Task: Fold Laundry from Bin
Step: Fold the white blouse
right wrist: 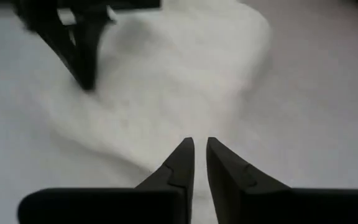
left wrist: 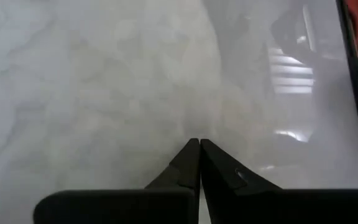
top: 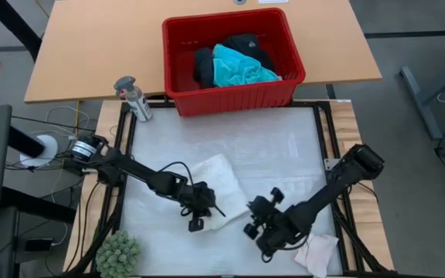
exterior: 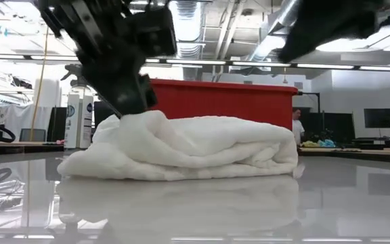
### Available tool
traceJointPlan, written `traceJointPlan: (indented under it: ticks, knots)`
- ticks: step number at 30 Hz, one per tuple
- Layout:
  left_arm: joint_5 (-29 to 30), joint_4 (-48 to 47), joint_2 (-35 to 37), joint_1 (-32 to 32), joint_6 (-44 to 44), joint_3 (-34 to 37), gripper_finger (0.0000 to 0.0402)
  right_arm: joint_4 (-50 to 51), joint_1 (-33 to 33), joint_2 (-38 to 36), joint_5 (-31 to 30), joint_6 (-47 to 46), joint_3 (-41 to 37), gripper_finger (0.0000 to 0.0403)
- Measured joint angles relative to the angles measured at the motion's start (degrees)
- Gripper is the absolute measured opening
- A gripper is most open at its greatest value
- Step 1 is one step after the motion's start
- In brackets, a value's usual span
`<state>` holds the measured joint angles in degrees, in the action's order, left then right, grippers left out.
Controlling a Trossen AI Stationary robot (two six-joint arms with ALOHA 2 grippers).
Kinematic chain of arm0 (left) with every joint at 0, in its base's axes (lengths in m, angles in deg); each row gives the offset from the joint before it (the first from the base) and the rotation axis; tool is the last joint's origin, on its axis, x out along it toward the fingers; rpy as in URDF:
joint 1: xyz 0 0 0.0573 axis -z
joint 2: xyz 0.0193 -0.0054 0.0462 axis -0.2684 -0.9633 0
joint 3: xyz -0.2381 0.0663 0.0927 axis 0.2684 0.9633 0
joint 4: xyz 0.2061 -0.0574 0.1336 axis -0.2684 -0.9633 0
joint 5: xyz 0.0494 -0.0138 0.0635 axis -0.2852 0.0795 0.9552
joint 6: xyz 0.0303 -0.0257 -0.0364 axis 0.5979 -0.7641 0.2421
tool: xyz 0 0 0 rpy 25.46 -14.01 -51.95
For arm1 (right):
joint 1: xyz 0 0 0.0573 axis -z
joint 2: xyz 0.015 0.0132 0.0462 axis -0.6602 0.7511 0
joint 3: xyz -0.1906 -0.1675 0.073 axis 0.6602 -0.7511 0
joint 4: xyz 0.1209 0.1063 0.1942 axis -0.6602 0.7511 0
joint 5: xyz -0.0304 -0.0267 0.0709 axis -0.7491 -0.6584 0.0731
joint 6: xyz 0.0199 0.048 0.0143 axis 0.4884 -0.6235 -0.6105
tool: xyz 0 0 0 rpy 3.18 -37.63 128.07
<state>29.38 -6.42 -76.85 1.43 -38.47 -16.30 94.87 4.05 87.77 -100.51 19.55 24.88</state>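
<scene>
The folded white top (top: 216, 185) is lying on the mat (top: 284, 147), long axis running diagonally toward the bin (top: 234, 58). The left gripper (top: 199, 212), fingers closed, is pressing its near edge; the right gripper (top: 255, 220) is hovering beside it, fingers narrowly parted, empty.

No word, number or brand can be read anywhere in these views. The nearest thing to a label is a dark round emblem on the white bottle (exterior: 78, 120) standing at the far edge of the tabletop in the low view, and its lettering is too small to make out. The monitors (exterior: 379, 124) in the room behind show only dark screens, with nothing legible on them.
</scene>
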Motion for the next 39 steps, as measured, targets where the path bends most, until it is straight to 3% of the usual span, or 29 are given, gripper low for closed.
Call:
traceJointPlan:
  ticks: [5, 9, 15, 19, 25, 34, 39]
  knots:
    - [2.4, -6.6, 2.3, 1.7, 0.0, 0.0, 0.0000, -12.4, 3.8, 5.5, -5.4, 4.1, 0.0, 0.0057]
    - [4.1, -10.7, 1.8, 3.7, -0.2, 0.0, 0.0000, -15.0, 7.4, 7.0, -12.2, 3.9, 0.0, 0.0053]
    - [12.8, -11.4, 3.3, 6.5, -2.2, 0.0, 0.0000, -14.3, 11.1, 10.9, -17.8, 3.9, 0.0, 0.0017]
    - [16.0, -11.8, 6.0, 6.9, -4.4, 0.0, 0.0000, -22.0, 11.9, 17.0, -16.4, 5.5, -0.1, 0.0019]
    - [20.5, -12.6, 8.2, 7.1, -6.2, -0.1, 0.0000, -40.2, 12.2, 24.9, -10.3, 19.7, 0.2, 0.0056]
    - [27.4, -11.2, 7.0, 7.2, -6.8, 0.1, 0.0000, -40.7, 12.9, 27.0, -7.0, 26.2, 0.3, 0.0062]
    - [27.9, -6.0, 5.3, 7.1, -8.1, 3.4, 0.0000, -38.0, 12.4, 22.3, -6.7, 27.7, -0.1, 0.0063]
